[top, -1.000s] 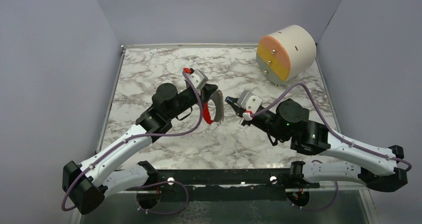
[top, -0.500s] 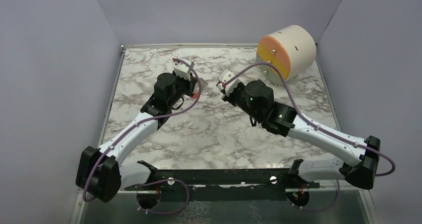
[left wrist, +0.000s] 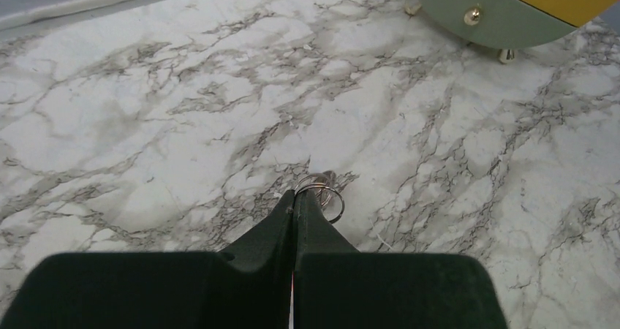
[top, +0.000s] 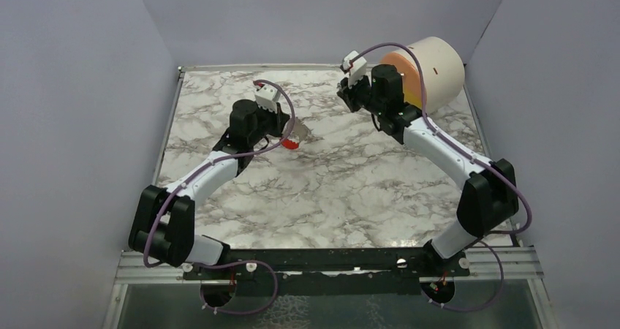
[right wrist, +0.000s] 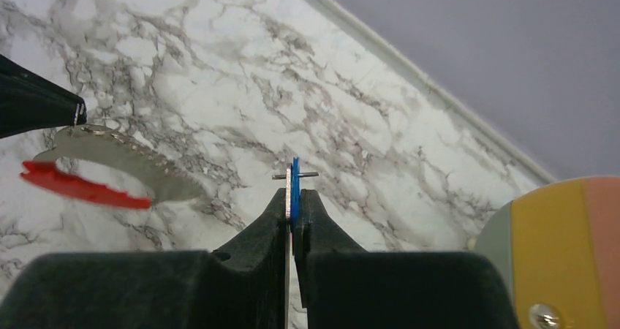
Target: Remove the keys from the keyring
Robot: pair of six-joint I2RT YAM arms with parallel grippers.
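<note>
My left gripper is shut on the wire rings at one end of the keyring. The keyring is a grey ridged band with a red part. It hangs from the left fingertips well above the marble, and its red part also shows in the top view. My right gripper is shut on the blue-and-silvery key, held edge-on. The key is apart from the keyring, to its right. A thin ring or pin crosses the key's top.
The big cream cylinder lies on its side at the back right, with a yellow, pink and grey front and brass knobs. It is close behind my right wrist. Grey walls enclose the marble table.
Both arms have stretched toward the back. The left gripper carried the keyring back and left, well above the table. The right gripper carried the key back toward the cylinder, widening the gap.
</note>
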